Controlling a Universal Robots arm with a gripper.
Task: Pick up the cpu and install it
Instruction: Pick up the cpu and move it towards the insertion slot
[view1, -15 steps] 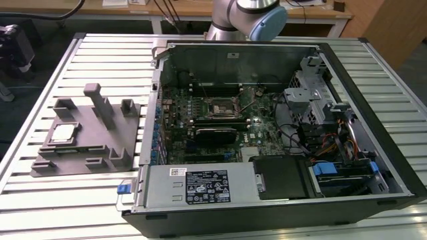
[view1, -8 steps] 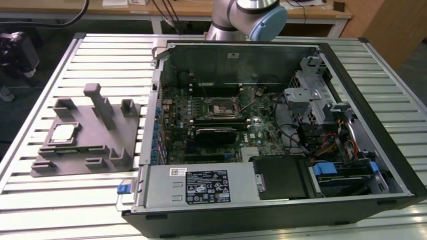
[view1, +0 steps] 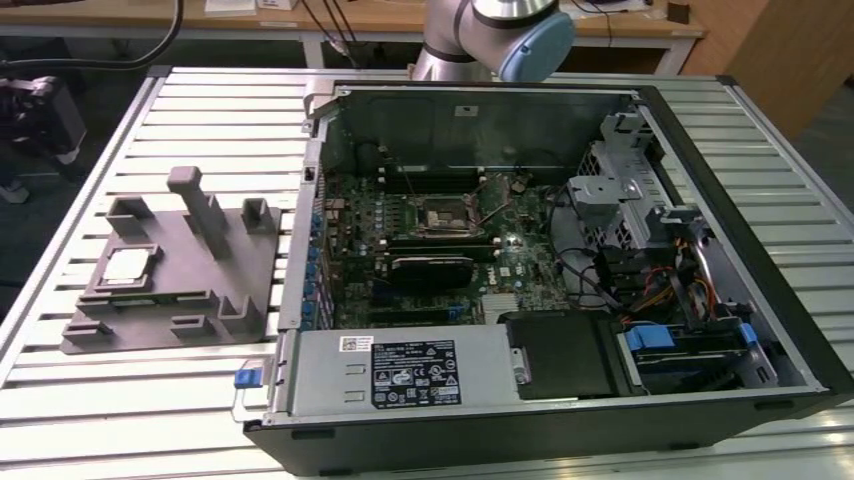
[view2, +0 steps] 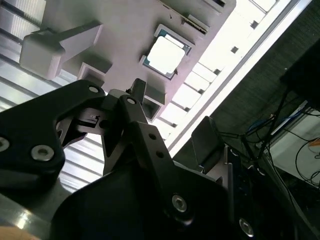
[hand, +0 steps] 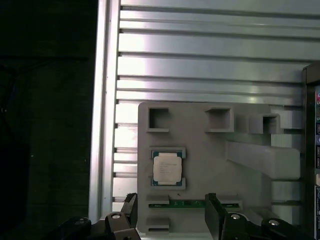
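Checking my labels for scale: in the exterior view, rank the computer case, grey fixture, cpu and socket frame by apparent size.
1. computer case
2. grey fixture
3. cpu and socket frame: they look about alike, so I leave them unranked.

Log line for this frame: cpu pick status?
stage: pre-grasp | gripper: open, empty, over fixture | cpu: in fixture pocket, untouched
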